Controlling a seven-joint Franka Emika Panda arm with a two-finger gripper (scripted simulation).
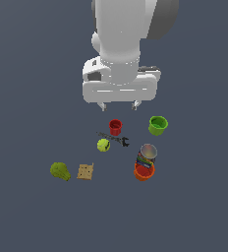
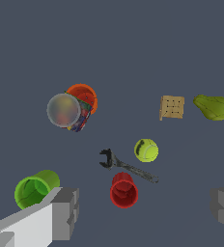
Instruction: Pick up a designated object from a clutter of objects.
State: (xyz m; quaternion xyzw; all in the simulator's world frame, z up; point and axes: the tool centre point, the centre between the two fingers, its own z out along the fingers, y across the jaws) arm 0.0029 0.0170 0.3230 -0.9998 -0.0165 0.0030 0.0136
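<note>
The yellow-green tennis ball (image 1: pixel 103 145) lies on the grey floor beside the dark wrench (image 1: pixel 114 139); it also shows in the wrist view (image 2: pixel 146 150). My gripper (image 1: pixel 119 105) hangs open and empty high above the clutter, over the red cup (image 1: pixel 115 127). In the wrist view my gripper (image 2: pixel 145 210) has its fingers (image 2: pixel 65 212) spread wide, with the red cup (image 2: pixel 123 190) between them and the wrench (image 2: pixel 126 166) just past it. The ball lies apart from both fingers.
A green cup (image 1: pixel 157 125) stands at the exterior view's right. A colourful can (image 1: pixel 147 154) leans on an orange cup (image 1: pixel 144 172). A tan cracker (image 1: pixel 85 172) and a lumpy green fruit (image 1: pixel 60 171) lie at the exterior view's left.
</note>
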